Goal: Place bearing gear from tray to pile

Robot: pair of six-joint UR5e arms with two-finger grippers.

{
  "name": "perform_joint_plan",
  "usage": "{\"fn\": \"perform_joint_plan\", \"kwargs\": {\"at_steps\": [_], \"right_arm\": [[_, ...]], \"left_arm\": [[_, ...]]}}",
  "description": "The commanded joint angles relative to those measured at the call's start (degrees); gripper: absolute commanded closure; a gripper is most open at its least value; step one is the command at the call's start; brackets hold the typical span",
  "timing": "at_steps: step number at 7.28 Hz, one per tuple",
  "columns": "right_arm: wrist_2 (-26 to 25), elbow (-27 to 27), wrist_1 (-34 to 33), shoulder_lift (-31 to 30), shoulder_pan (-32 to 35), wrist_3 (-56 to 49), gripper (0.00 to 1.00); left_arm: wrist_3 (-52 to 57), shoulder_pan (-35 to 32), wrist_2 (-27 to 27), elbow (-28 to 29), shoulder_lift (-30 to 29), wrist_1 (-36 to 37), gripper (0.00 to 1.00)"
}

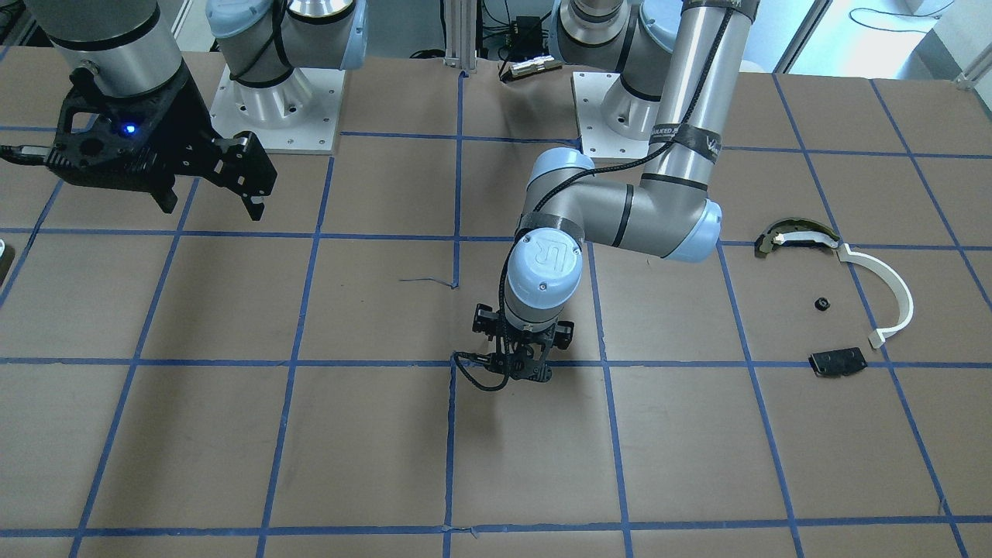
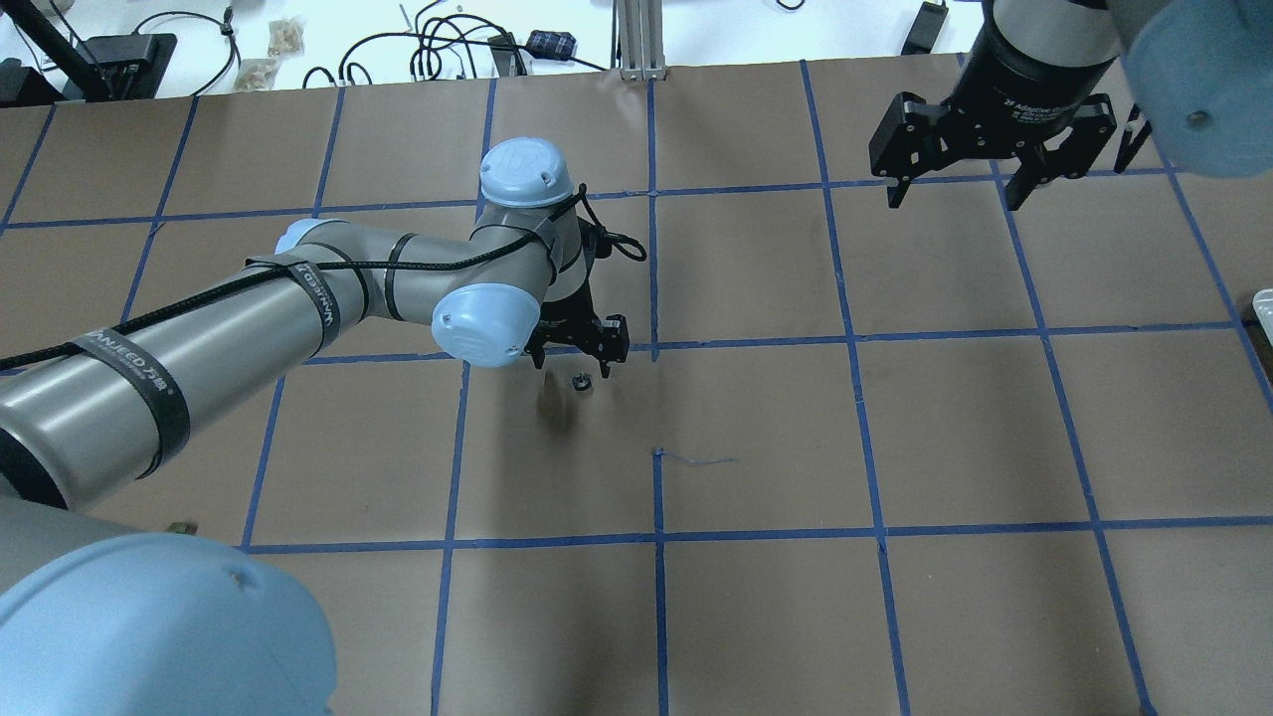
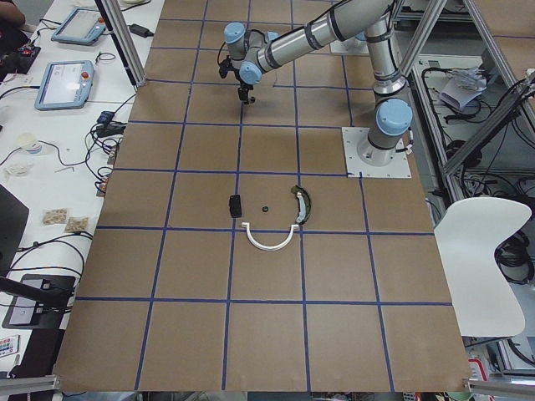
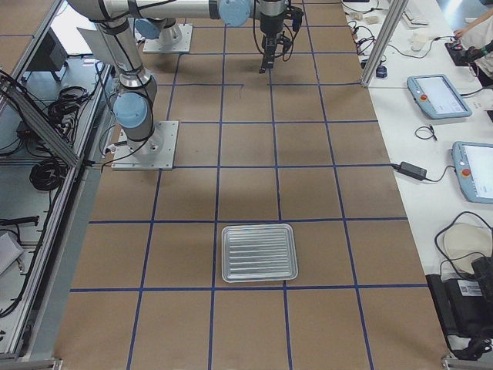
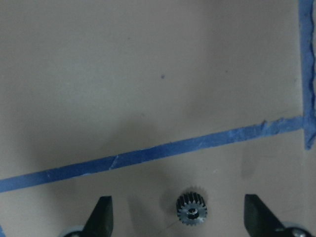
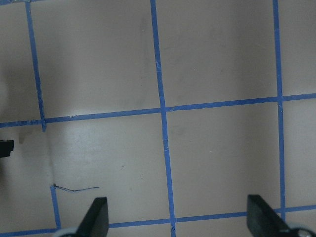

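The bearing gear (image 5: 191, 213), small, dark and toothed with a shiny hub, lies flat on the brown table just below a blue tape line; it also shows in the overhead view (image 2: 578, 379). My left gripper (image 5: 177, 198) is open and hovers right over it, one finger on each side, not touching. The pile lies far off at the left end: a white arc (image 1: 885, 288), a dark curved yellowish-edged piece (image 1: 798, 235), a flat black plate (image 1: 837, 362) and a small black part (image 1: 821, 304). The tray (image 4: 259, 252) holds nothing visible. My right gripper (image 2: 955, 189) is open, empty and raised.
The table (image 2: 895, 447) is brown with a grid of blue tape. The arm bases (image 1: 275, 101) stand at the robot side. Cables and tablets (image 3: 67, 83) lie on the operators' bench beyond the table edge.
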Motion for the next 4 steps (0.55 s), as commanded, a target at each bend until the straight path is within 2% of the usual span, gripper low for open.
{"fn": "perform_joint_plan", "kwargs": {"at_steps": [1,3,4], "right_arm": [[0.00,-0.03,0.27,-0.51,0.13,-0.32,0.00],[-0.36,0.06,0.09,-0.43,0.05,-1.88,0.00],[-0.36,0.06,0.09,-0.43,0.05,-2.25,0.00]], "left_arm": [[-0.31,-0.01,-0.10,0.00,-0.46,-0.51,0.26],[-0.31,-0.01,-0.19,0.00,-0.46,-1.21,0.26],[-0.31,-0.01,-0.19,0.00,-0.46,-1.30,0.33]]}}
